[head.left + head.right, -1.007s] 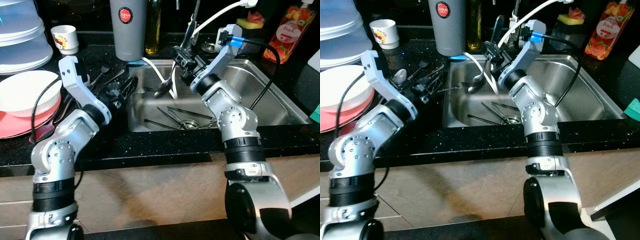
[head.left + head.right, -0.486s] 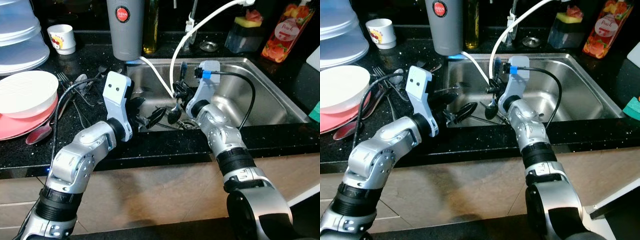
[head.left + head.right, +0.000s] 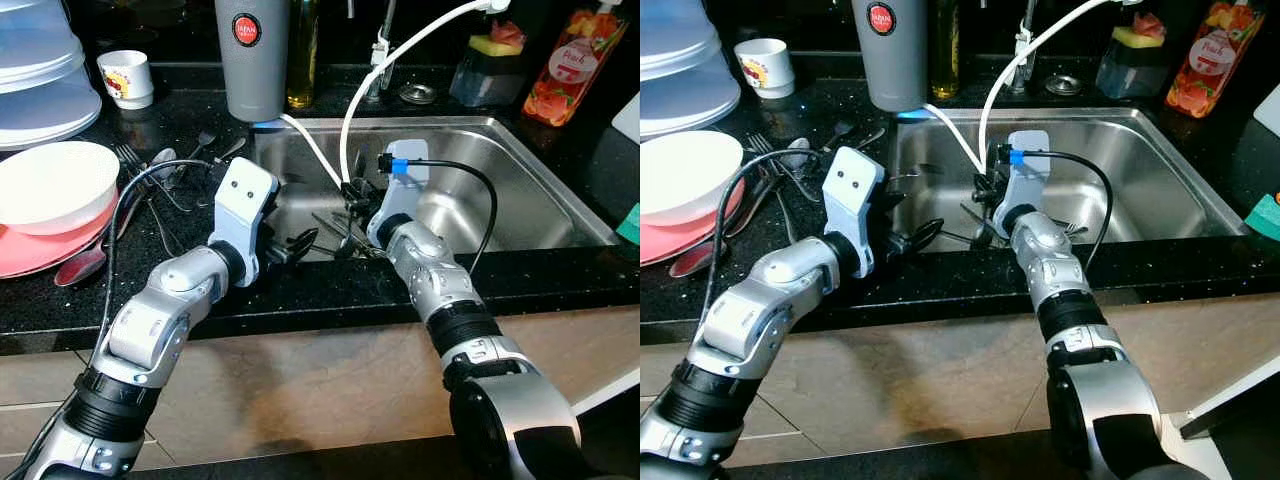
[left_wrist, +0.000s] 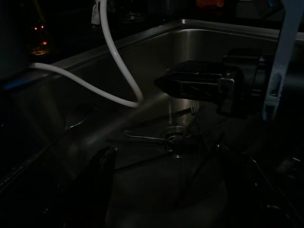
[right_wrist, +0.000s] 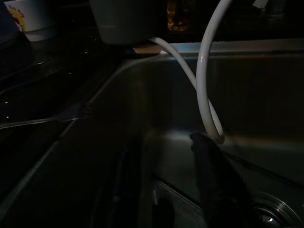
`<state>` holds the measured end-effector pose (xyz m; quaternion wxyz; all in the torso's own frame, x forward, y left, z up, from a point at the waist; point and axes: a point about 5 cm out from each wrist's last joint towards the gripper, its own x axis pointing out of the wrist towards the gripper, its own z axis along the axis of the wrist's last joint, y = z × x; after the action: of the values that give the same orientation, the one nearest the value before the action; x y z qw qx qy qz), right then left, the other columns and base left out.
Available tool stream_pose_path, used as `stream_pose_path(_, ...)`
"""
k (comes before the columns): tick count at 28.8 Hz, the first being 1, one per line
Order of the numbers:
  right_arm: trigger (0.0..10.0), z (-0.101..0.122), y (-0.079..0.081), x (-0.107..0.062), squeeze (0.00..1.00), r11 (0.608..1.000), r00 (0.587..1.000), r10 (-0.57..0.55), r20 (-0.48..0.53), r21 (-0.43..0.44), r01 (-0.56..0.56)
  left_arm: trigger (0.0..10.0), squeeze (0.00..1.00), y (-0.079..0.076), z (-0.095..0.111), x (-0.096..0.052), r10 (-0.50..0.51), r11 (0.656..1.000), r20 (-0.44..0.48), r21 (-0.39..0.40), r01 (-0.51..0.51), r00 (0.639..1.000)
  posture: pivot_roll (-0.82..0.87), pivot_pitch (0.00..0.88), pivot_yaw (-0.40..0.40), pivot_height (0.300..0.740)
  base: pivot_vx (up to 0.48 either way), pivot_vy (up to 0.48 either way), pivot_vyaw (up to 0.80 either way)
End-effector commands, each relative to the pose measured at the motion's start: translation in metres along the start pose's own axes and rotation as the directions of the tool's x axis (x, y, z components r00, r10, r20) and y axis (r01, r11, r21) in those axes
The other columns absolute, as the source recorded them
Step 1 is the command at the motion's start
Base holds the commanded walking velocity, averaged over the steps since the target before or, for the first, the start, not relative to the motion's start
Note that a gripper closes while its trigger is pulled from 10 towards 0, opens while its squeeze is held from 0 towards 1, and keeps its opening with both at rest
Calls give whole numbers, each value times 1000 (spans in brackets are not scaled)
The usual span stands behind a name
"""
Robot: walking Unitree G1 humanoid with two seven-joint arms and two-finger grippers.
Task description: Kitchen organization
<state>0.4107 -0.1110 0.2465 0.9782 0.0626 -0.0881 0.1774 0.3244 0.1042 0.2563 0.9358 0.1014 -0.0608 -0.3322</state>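
**Reaching into the sink, both arms low**

Working with both grippers down inside the steel sink [image 3: 520, 190]. My left gripper [image 3: 298, 243] sits at the sink's near-left corner, fingers spread apart with nothing between them; the left wrist view confirms two separated fingers [image 4: 97, 185] over the basin floor. My right gripper [image 3: 350, 205] is lowered toward the middle of the sink, just beside the white hose [image 3: 350, 120] that loops down from the tap area. From the right wrist view its two fingers [image 5: 216, 190] stand apart, and I cannot make out anything gripped.

Loose cutlery [image 3: 335, 228] lies on the sink floor around the drain [image 4: 175, 140], right under and between the two grippers. More utensils [image 3: 165, 165] lie scattered on the black counter [image 3: 330, 290] to the left of the sink, near the white bowl [image 3: 50, 185] stacked on pink plates [image 3: 30, 250].

Behind the sink: grey tumbler [image 3: 252, 55], small white cup [image 3: 127, 78], red soap bottle [image 3: 575, 60], sponge holder [image 3: 490, 70].
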Motion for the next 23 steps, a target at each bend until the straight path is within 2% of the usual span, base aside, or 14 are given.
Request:
stream_pose_path(1,10000,0,-2,1,1000,1000,1000,-10,-1,-11,10,10000,0,-1,-6,-2,4,1000,-20,15,-3,1000,-16,152,-33,740,0,0,0)
stream_pose_path(2,10000,1,-3,1,702,1000,1000,-18,2,-18,18,10000,0,0,-5,-1,7,1000,-18,18,-7,1000,-17,154,-34,740,0,0,0)
stream_pose_path(3,10000,1,-3,2,0,999,1000,-24,3,-22,24,10000,0,0,-5,-1,15,1000,-14,17,-14,1000,-17,154,-34,740,0,0,0)
stream_pose_path(6,10000,2,-3,2,0,999,1000,-29,5,-25,29,10000,0,0,-5,0,20,1000,-11,18,-20,1000,-17,154,-34,740,0,0,0)
stream_pose_path(11,10000,9,-4,4,0,999,998,-40,40,11,40,10000,0,10,-2,1,124,992,-15,26,-123,992,-16,158,-36,740,0,0,0)
stream_pose_path(13,10000,14,-1,5,0,997,998,0,63,80,-5,10000,0,21,5,1,223,970,0,102,-222,975,-16,166,-36,740,0,0,0)
stream_pose_path(14,10000,15,2,6,600,995,997,25,73,98,-33,10000,0,26,8,-1,256,954,3,160,-253,967,-16,166,-36,740,0,0,0)
stream_pose_path(16,10000,16,3,6,600,993,996,42,80,107,-50,10000,0,29,9,-2,274,942,5,198,-270,962,-16,166,-36,740,0,0,0)
stream_pose_path(17,10000,16,8,6,1000,991,993,80,82,99,-88,10000,651,35,11,-5,310,934,0,188,-305,951,-15,171,-34,740,0,0,0)
stream_pose_path(19,10000,15,16,6,1000,987,988,138,75,68,-143,10000,569,47,11,-13,383,911,-34,176,-372,923,-13,174,-34,740,0,0,0)
stream_pose_path(20,10000,15,16,6,1000,987,988,138,75,68,-143,10000,569,47,11,-13,383,911,-34,176,-372,923,-13,174,-34,740,0,0,0)
stream_pose_path(21,10000,14,18,6,1000,985,985,154,73,64,-159,10000,420,52,10,-16,419,899,-53,163,-406,907,-13,174,-34,740,0,0,0)
stream_pose_path(22,10000,14,18,6,1000,985,985,154,73,64,-159,10000,420,52,10,-16,419,899,-53,163,-406,907,-13,174,-34,740,0,0,0)
stream_pose_path(23,10000,13,19,6,20,985,985,158,73,64,-162,10000,0,56,8,-19,451,889,-76,128,-440,889,-8,174,-36,740,0,0,0)
